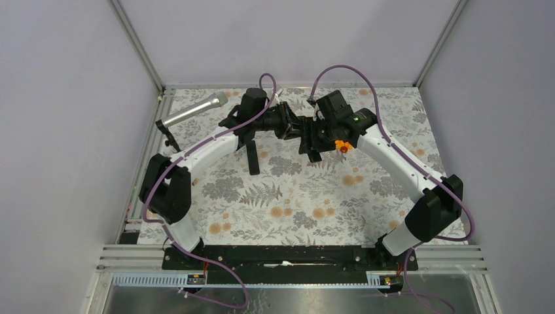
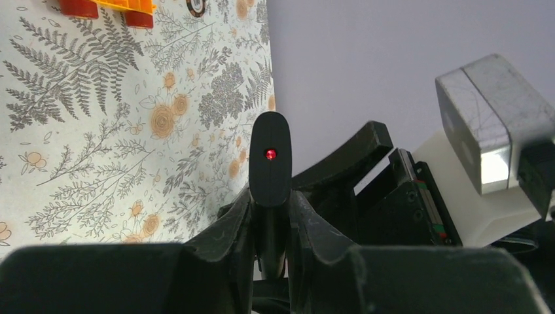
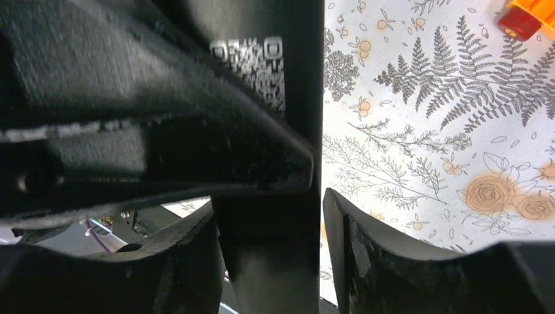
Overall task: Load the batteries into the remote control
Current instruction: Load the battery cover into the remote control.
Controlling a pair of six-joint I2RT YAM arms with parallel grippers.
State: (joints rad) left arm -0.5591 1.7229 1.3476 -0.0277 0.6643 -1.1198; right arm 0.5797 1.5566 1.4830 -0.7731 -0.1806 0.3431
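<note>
At the far left of the floral-patterned table (image 1: 294, 209) a silver microphone (image 1: 195, 109) lies slanted, its head toward the back wall; the left arm curves up from its base past it toward the middle of the far side. Just beside that arm's wrist a slim black bar (image 1: 253, 158) lies on the table, pointing toward the near edge; what it is cannot be told from above.

The left gripper (image 2: 269, 216) is closed tight on the remote control (image 2: 269, 163); the wrist view shows both fingers pressed against the sides of the long black bar, whose rounded end stands out beyond them with a small red light glowing near the tip. The remote control is thus held up off the table, at the point where the two arms meet in the overhead view.

The right gripper (image 3: 269, 222) comes in from the other side and straddles the same remote control (image 3: 268, 261); its jaws stand part-way open. One finger (image 3: 190, 261) sits against the bar, while a thin strip of table shows between the bar and the other finger, so the gripper is around the remote control rather than clamped on it. A white code label sits on the black face just beyond those fingers; the dark mass crossing the left of that view is too close and blurred to name.

To the right, an orange toy block (image 1: 341, 145) with red knobs rests on the table just beside the right wrist; it also shows at the top edge of both wrist views.
</note>
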